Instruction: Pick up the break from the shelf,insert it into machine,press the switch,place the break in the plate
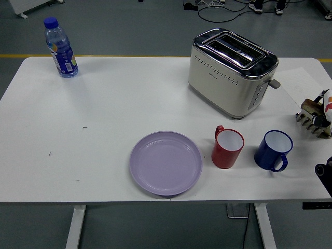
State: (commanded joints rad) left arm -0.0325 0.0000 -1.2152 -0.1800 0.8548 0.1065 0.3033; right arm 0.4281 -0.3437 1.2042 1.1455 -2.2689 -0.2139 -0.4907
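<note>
So the right hand (326, 176) is partly in view at 3 o'clock, fingers can't tell; toaster (233, 70) sitting at 1 o'clock on the worktop (104, 114).

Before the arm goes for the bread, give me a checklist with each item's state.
1. Toaster upright, top slots showing nothing in them: ok.
2. Purple plate holds nothing: ok.
3. Red mug and blue mug stand apart from the plate: ok.
4. Shelf at the table's right edge, partly cut off; bread in it: ok.
5. Right hand partly in view at the right edge; fingers: cannot tell.
6. Left hand in view: not ok.
</note>
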